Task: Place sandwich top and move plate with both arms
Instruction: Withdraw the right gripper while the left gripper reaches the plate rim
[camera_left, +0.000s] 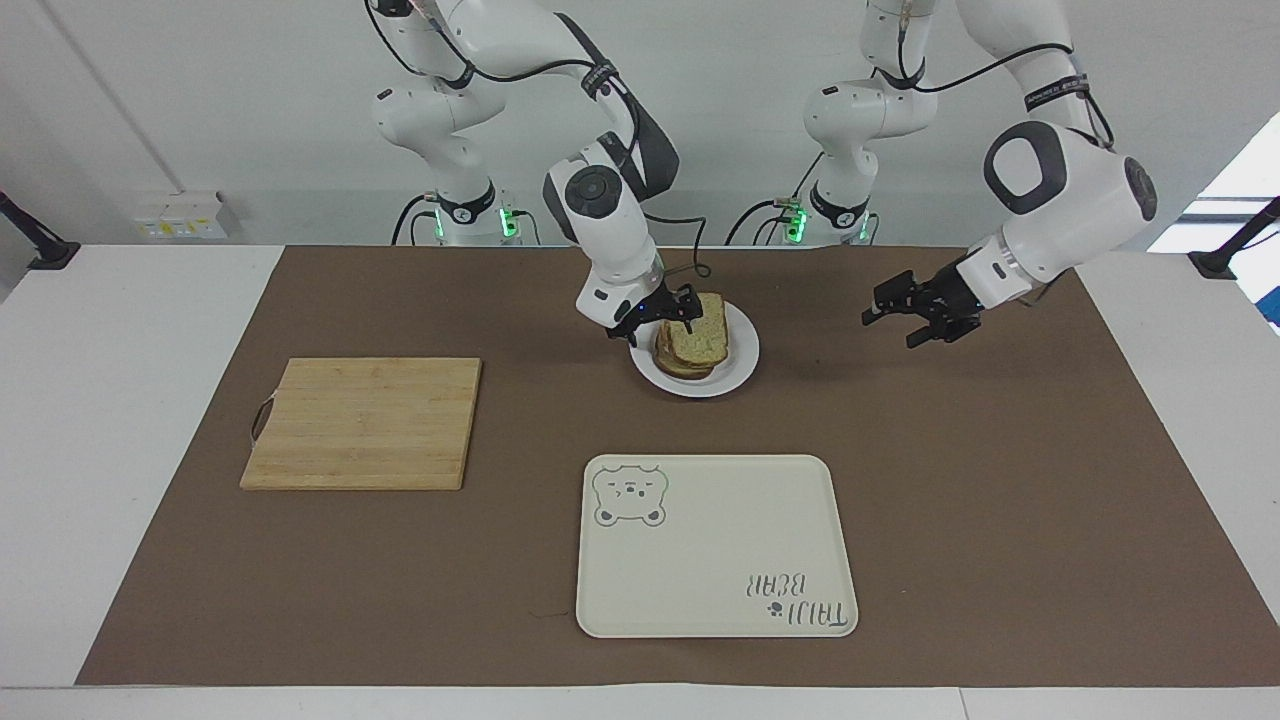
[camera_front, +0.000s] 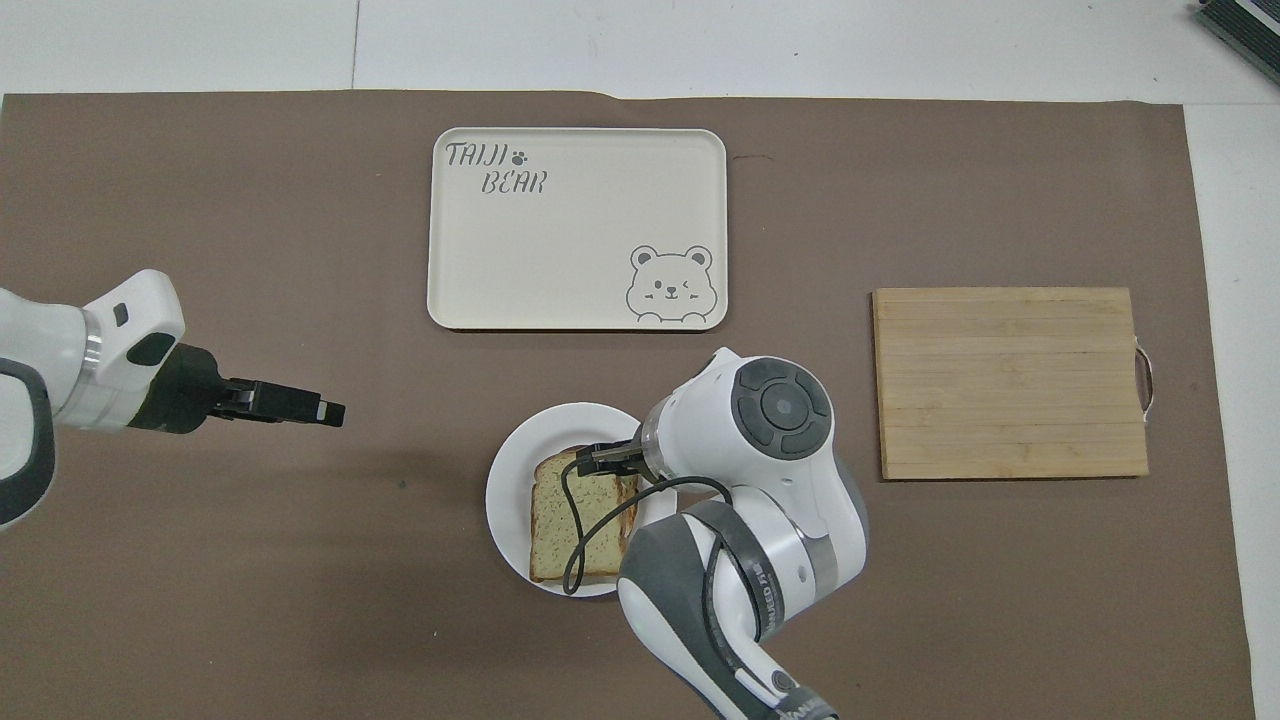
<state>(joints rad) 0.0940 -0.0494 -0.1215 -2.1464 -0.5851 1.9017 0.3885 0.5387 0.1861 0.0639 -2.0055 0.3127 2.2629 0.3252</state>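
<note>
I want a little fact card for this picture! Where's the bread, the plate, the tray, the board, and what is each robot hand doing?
bread: sandwich top lies on the stack on the plate
plate: white, nearer the robots than the tray
tray: cream, bear drawing
board: wooden, toward the right arm's end
right gripper: open, at the bread's edge over the plate
left gripper: open, over the mat, beside the plate

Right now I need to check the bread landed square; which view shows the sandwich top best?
The overhead view: the sandwich top shows nearly its whole face on the plate. The facing view shows it slantwise, stacked on the lower slice.
</note>
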